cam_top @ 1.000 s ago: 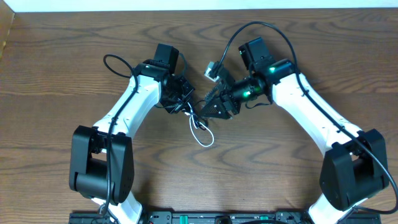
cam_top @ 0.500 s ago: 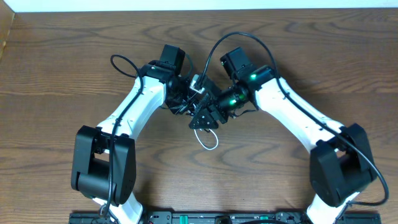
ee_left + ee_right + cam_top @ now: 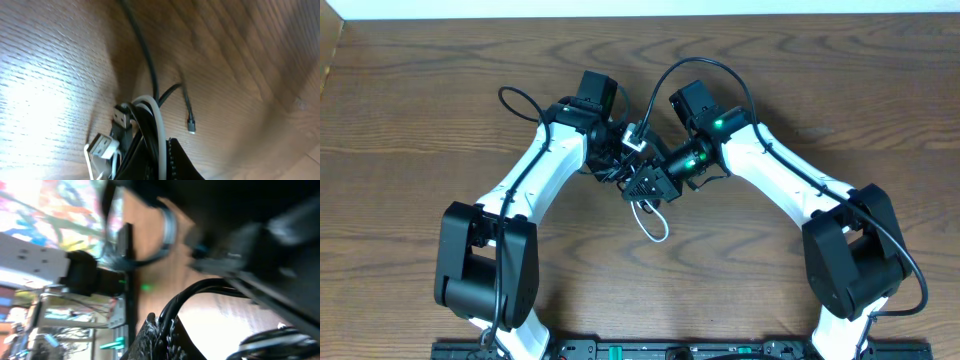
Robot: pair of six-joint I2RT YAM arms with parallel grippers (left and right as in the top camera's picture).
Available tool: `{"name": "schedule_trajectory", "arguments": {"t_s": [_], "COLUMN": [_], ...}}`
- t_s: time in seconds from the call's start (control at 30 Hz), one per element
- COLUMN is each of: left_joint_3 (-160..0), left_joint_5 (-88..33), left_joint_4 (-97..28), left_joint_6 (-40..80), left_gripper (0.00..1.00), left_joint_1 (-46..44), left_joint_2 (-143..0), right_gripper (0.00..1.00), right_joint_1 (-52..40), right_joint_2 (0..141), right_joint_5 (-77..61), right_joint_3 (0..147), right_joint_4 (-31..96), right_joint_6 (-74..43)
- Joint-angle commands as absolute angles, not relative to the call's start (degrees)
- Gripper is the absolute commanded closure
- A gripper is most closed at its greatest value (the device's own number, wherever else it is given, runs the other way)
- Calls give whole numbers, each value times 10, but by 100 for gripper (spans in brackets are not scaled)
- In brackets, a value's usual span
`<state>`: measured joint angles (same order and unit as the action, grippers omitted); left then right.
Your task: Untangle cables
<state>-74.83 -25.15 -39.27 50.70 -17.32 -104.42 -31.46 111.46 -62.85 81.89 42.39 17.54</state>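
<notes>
The cables [image 3: 150, 122] sat bunched between both hands, their white loop [image 3: 650, 222] trailing toward the robot's base above the surface [image 3: 430, 110]. The left hand [image 3: 618, 160] clamped the plug end. The right hand [image 3: 646, 186], closed just beside it, was nearer the loop, its hold unclear.

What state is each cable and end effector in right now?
white cable: tangled with the black ones, loop hanging above the table.
black cables: tangled, one plug end dangling above the table.
left end effector: shut on the tangled cables.
right end effector: shut at the tangle, grip unclear.
</notes>
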Motion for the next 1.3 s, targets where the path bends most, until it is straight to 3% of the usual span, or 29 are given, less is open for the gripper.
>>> {"name": "schedule_trajectory", "arguments": {"t_s": [0.0,0.2,0.47,1.0,1.27], "left_joint_3": [-756,-756,-756,-756,-763], "left_joint_5": [-215,-215,-215,-199,-218], "left_joint_4": [-387,-379,-379,-379,-373], "left_joint_6": [496,496,496,487,318], "left_gripper": [93,93,93,93,92], "left_joint_1": [-171,-163,-150,-151,-151], "left_joint_2": [-1042,-1042,-1042,-1042,-1040], "right_gripper": [99,99,99,99,95], "right_joint_1": [-319,-318,-312,-299,-268], "right_joint_2": [1124,1095,994,857,859], "right_joint_5": [-756,-807,-805,-623,-446], "right_joint_3": [820,821,821,821,821], "right_joint_4": [437,507,510,459,447], "right_joint_6": [213,329,394,373,232]}}
